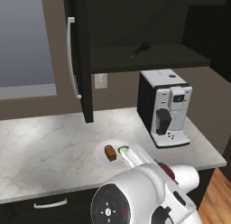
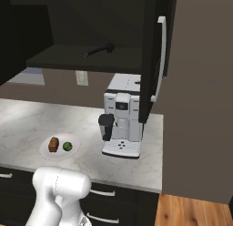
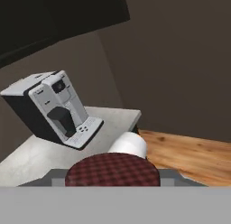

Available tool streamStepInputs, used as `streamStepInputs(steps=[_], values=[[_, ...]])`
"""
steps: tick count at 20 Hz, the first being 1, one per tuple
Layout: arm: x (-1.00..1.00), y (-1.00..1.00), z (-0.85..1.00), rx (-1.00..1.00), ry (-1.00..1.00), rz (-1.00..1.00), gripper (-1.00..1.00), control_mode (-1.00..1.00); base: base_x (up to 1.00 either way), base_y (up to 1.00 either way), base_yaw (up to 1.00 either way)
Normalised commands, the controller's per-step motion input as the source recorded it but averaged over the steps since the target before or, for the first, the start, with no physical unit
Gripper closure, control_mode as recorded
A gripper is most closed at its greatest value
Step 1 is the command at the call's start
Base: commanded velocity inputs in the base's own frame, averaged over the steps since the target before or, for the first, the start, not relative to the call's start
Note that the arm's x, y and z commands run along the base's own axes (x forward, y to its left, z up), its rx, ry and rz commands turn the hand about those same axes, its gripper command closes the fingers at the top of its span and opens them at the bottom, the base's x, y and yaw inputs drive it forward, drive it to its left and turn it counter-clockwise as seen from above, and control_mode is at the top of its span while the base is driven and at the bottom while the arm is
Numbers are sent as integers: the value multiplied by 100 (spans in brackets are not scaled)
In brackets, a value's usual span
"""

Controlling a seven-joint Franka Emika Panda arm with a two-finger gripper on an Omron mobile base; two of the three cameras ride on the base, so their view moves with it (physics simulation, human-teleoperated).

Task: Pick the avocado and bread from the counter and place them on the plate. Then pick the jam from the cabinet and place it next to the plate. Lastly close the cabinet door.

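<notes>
The small red cylindrical jam jar [image 3: 113,170] with its checked red lid sits right at the bottom of the hand view, between the jaws; its lid also peeks out beside the white arm [image 1: 166,170] in the left base view. The jaws look closed on it, partly open around its width. The reddish-brown bread piece [image 2: 53,144] and dark-green avocado [image 2: 67,146] lie side by side on the flat round white plate [image 2: 45,152] on the white marble table [image 2: 27,120]. A white coffee machine [image 2: 120,120] stands near the plate. The black-brown cabinet door [image 2: 152,56] stands open above; a dark long-handled tool [image 2: 98,50] lies on the cabinet shelf [image 2: 54,59].
</notes>
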Motion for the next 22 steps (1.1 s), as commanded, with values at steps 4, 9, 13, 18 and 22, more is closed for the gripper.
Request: streamStepInputs(steps=[4,9,13,18,22], values=[[26,28,-54,-2,0,0,100,-100,0,0,0],[43,21,-43,-5,0,2,100,-100,0,0,0],[32,10,-41,-10,0,8,100,-100,0,0,0],[24,20,-32,-15,0,6,100,-100,0,0,0],[26,25,-14,-13,0,3,100,-100,0,0,0]])
